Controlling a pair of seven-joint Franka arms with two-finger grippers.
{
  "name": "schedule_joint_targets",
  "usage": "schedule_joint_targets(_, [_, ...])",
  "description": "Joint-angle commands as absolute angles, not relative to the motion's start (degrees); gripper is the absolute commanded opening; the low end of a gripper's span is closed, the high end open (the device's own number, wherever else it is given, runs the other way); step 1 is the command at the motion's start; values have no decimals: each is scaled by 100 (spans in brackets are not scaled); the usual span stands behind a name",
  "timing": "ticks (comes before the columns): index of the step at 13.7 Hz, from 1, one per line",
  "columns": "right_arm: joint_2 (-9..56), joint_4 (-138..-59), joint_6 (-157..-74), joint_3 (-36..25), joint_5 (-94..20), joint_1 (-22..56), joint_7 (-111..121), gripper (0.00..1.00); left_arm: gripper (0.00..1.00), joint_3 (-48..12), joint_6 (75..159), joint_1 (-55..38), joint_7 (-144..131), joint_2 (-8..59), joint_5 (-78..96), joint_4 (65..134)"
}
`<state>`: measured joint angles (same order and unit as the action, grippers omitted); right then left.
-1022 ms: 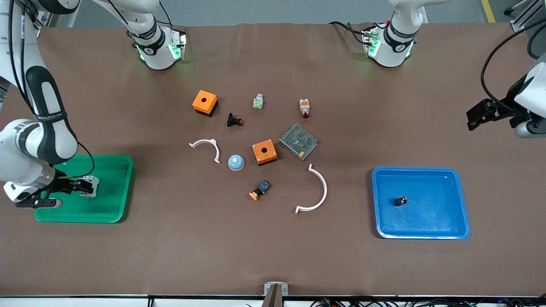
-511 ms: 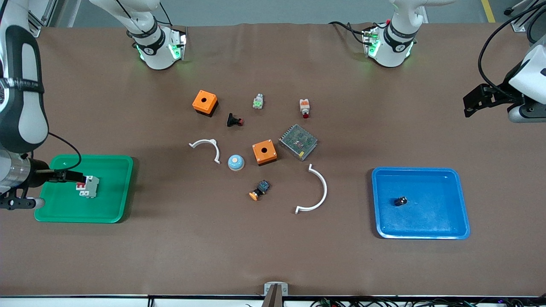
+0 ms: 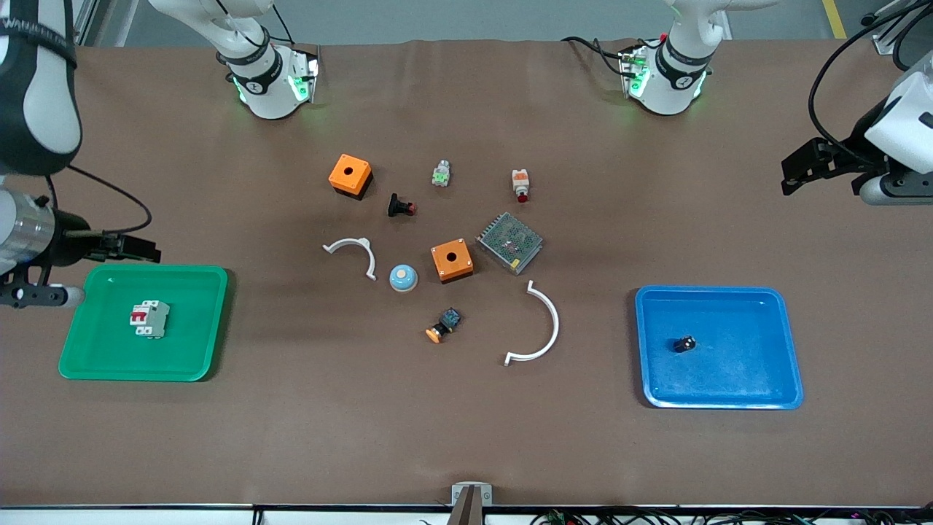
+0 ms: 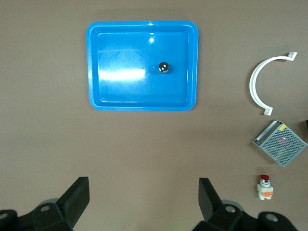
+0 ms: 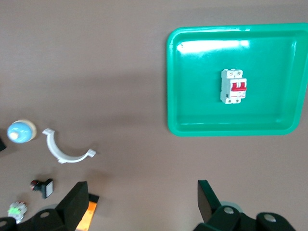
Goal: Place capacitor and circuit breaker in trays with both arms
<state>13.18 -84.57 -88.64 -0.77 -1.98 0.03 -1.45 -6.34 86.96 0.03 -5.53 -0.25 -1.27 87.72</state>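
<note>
Fingers of both grippers stand wide apart with nothing between them: the right gripper (image 3: 138, 250) hangs high up near the farther rim of the green tray (image 3: 211, 321) at the right arm's end of the table, and the left gripper (image 3: 798, 169) hangs over bare tabletop at the left arm's end, well apart from the blue tray (image 3: 787, 343). Judging by this, both placements look done. The circuit breaker (image 3: 150, 319), a blocky white plastic body with red levers, lies flat inside the green tray; the capacitor (image 3: 684, 343), a stubby dark cylinder, sits inside the blue tray. Both trays are glossy moulded plastic with rounded corners and raised lips. The brown table cover (image 3: 466, 437) looks matte and faintly creased. Nothing seems left but clearing the arms.
</note>
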Motion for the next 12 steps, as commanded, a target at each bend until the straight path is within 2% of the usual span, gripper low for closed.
schedule_joint_targets(1, [1116, -8517, -8711, -88, -88, 35, -246, 100, 100, -668, 8692, -9, -817, -483, 35, 9254])
schedule_joint_targets(6, [1169, -8079, -8579, -105, -79, -8, -272, 100, 100, -633, 8701, 17, -800, -492, 26, 9290])
schedule_joint_targets(12, [1152, -8024, -8535, -79, -1, -114, 236, 100, 100, -633, 8692, 9, -844, -501, -35, 9272])
